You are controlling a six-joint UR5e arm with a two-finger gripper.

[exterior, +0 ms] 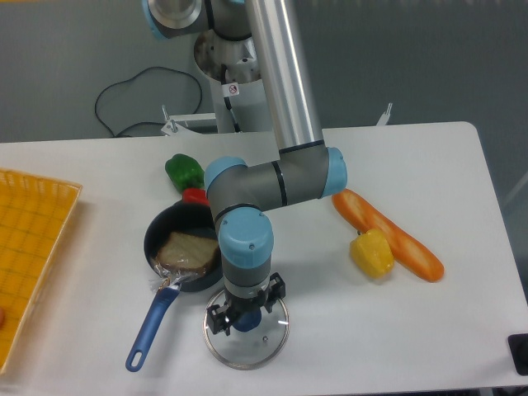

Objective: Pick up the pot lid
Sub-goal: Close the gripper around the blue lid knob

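The gripper (247, 306) points down over the pot lid at the front centre, its dark fingers standing open to the left and right of the knob. Clear glass with a thin metal rim makes up the pot lid (249, 352), which lies flat on the table. Its round blue knob (246, 321) shows between and just in front of the fingers, partly covered by the gripper. Whether a finger touches the knob or the glass cannot be told.
A black pan (162, 224) holding a brown item (186, 253) sits left of the arm, its blue handle (152, 327) reaching forward. Behind it are a green pepper (185, 173) and a red object (196, 196). Rightward lie a yellow pepper (373, 253) and a long orange object (388, 233).
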